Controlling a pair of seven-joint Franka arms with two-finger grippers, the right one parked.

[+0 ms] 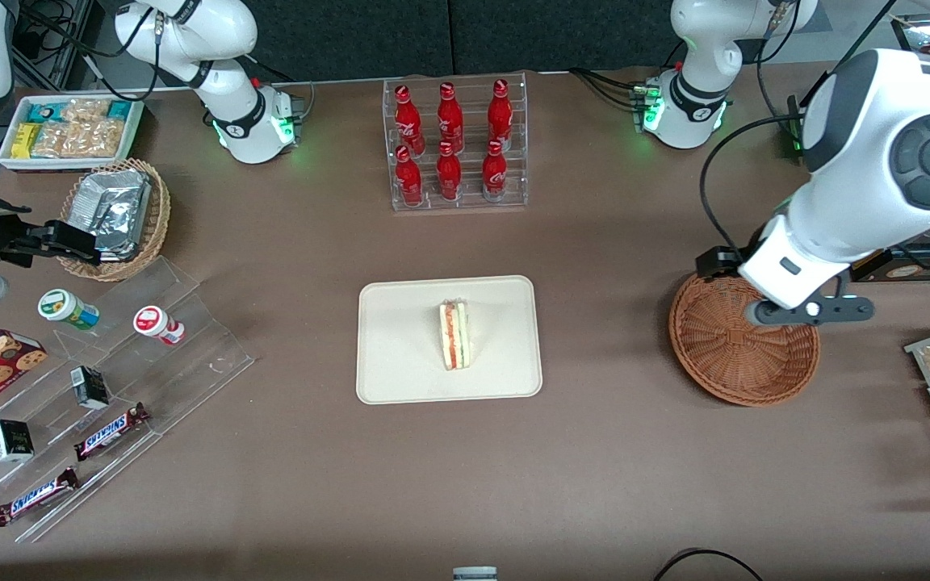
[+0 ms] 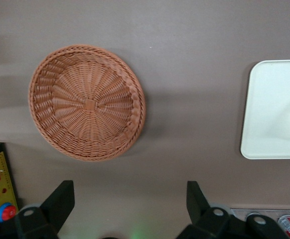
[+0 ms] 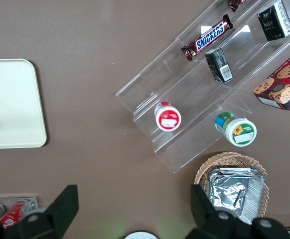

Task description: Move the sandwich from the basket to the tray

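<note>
Since the sandwich (image 1: 455, 336) lay on the tray (image 1: 400, 379) and the basket (image 2: 87, 102) sat empty, gripper (image 2: 130, 199) hung above — fingers spread, holding nothing — only retreat seemed left

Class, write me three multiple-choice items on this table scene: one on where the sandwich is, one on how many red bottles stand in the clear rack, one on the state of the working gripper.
1. Where is the sandwich?
A in the basket
B on the tray
C on the bare table
2. How many red bottles?
A four
B six
C eight
3. The gripper is:
A open, holding nothing
B shut on the sandwich
C shut on a bottle

Key: B, it lies on the tray, the basket is bare; B, two rows of three; A, its fingers stand apart above the table beside the basket.
</note>
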